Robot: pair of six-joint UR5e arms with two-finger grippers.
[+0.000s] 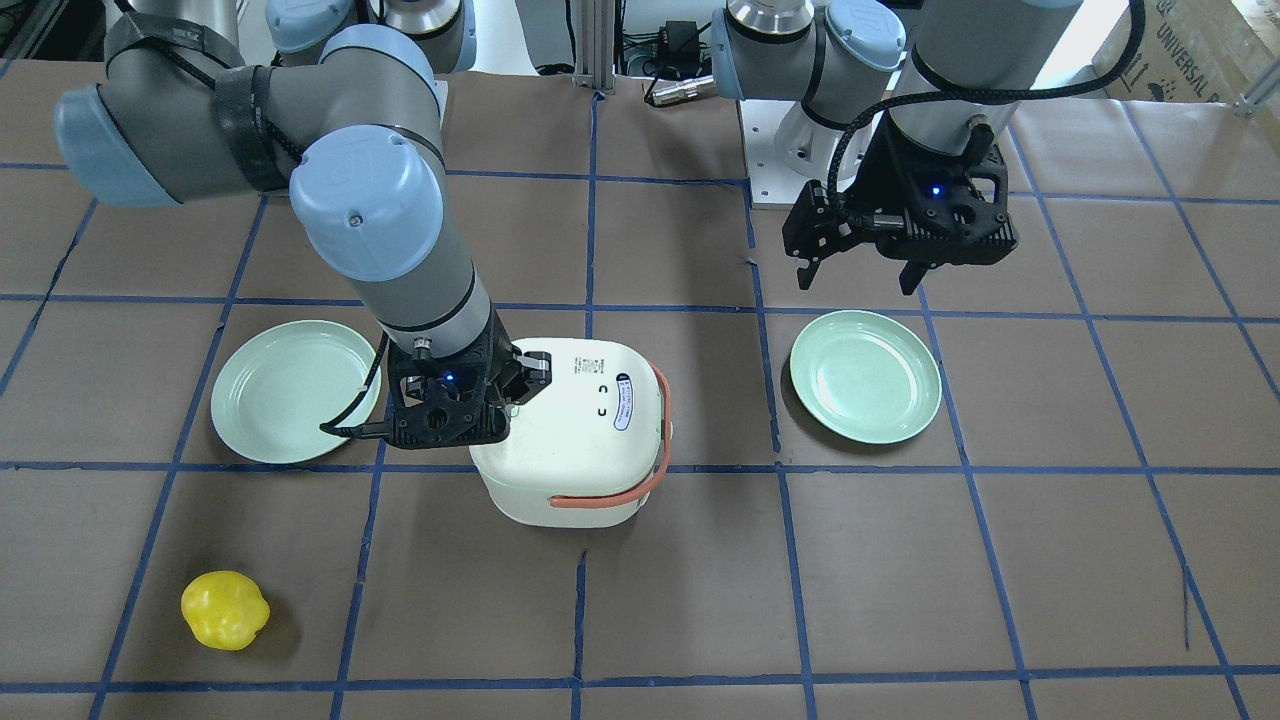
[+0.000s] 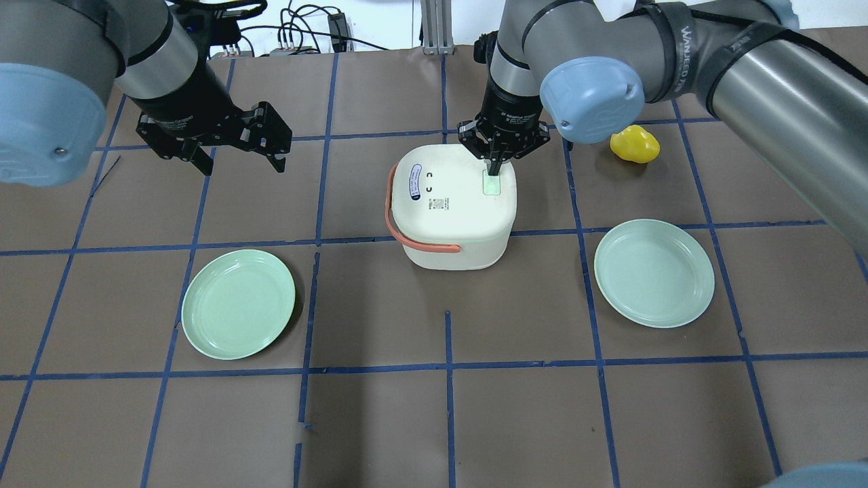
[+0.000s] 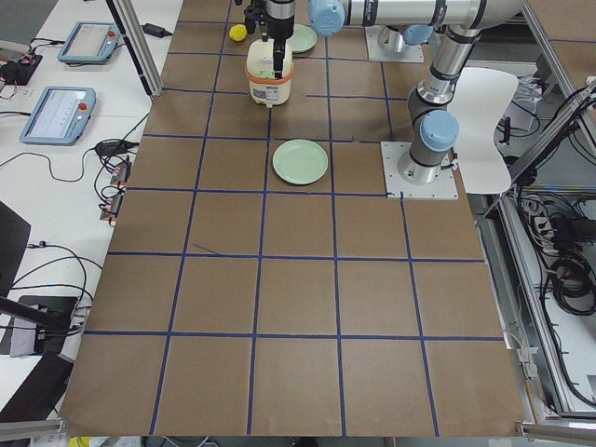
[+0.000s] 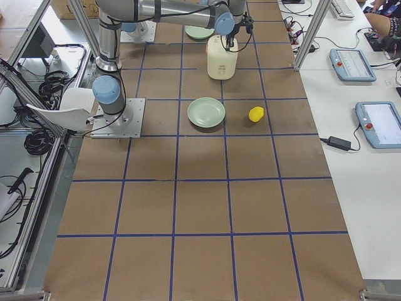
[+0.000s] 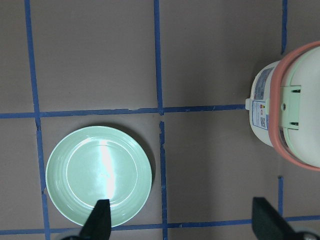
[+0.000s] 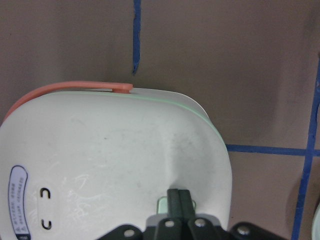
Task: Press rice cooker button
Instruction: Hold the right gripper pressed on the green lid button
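Button (image 2: 491, 184), pale green, sits on the rice cooker (image 2: 451, 217) lid at table centre, directly beneath the right gripper (image 2: 494, 167), whose fingers are pressed together. The left gripper (image 2: 239, 161), spread, hangs well apart.

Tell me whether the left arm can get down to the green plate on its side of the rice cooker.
Probably yes. The left end effector hangs open in the air near that plate, nothing lies between them, and the rice cooker stands well aside.
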